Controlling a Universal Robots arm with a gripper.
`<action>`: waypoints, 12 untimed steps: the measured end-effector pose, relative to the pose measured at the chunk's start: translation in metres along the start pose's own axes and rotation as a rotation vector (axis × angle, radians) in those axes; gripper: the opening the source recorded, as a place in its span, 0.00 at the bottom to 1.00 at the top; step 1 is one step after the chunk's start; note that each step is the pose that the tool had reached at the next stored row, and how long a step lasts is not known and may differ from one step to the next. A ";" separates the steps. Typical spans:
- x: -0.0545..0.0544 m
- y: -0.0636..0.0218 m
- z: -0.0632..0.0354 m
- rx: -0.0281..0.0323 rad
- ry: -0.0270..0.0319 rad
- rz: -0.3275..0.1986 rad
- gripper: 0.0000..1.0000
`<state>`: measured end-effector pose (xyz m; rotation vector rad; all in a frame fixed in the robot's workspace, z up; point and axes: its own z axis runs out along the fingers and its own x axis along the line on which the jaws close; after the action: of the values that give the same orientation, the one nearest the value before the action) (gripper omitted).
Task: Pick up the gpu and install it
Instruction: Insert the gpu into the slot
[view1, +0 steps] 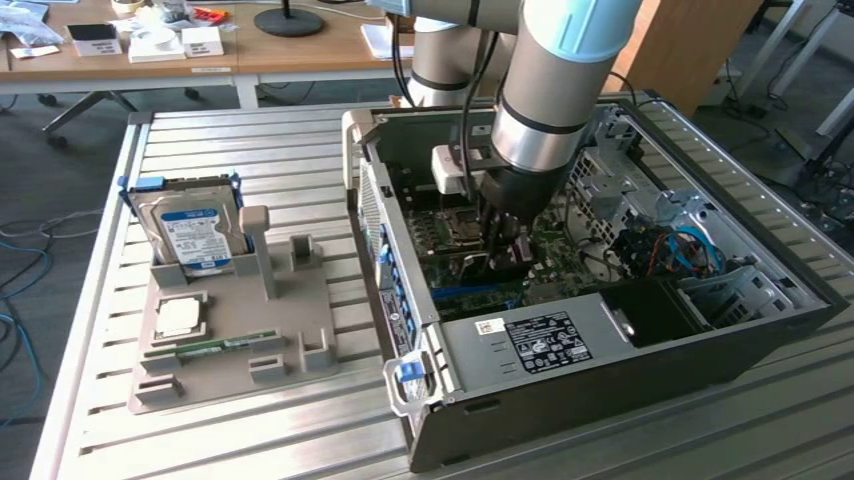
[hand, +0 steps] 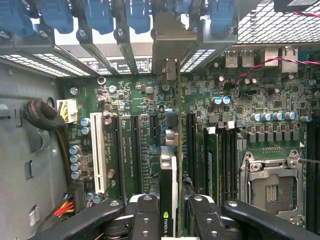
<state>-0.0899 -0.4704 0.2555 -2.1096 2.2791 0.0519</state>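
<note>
My gripper (view1: 509, 252) is down inside the open computer case (view1: 747, 330), over the motherboard (hand: 130, 100). In the wrist view the gpu (hand: 169, 175) stands edge-on between my black fingers (hand: 145, 217), and the gripper (hand: 173, 220) is shut on its upper edge. The card's silver end bracket (hand: 170, 40) lines up with the rear slot openings of the case. Its lower edge is down among the long black expansion slots (hand: 136, 150); I cannot tell whether it is fully seated. In the exterior view the card shows as a dark piece (view1: 497, 268) under the fingers.
A grey holder tray (view1: 314, 300) at the exterior view's left carries a blue-labelled hard drive (view1: 194, 235), a processor chip (view1: 180, 318) and a narrow green memory stick (view1: 214, 347). Inside the case are the power supply (view1: 534, 345), the CPU socket (hand: 272, 185), a white slot (hand: 98, 152) and cables (hand: 42, 117).
</note>
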 end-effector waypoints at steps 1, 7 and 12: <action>0.000 0.0000 0.0000 0.0000 0.0000 0.000 0.27; 0.000 0.0005 0.0001 0.0000 0.0001 0.000 0.27; 0.000 0.0008 0.0003 0.0000 -0.0003 0.000 0.27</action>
<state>-0.0907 -0.4699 0.2552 -2.1096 2.2788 0.0522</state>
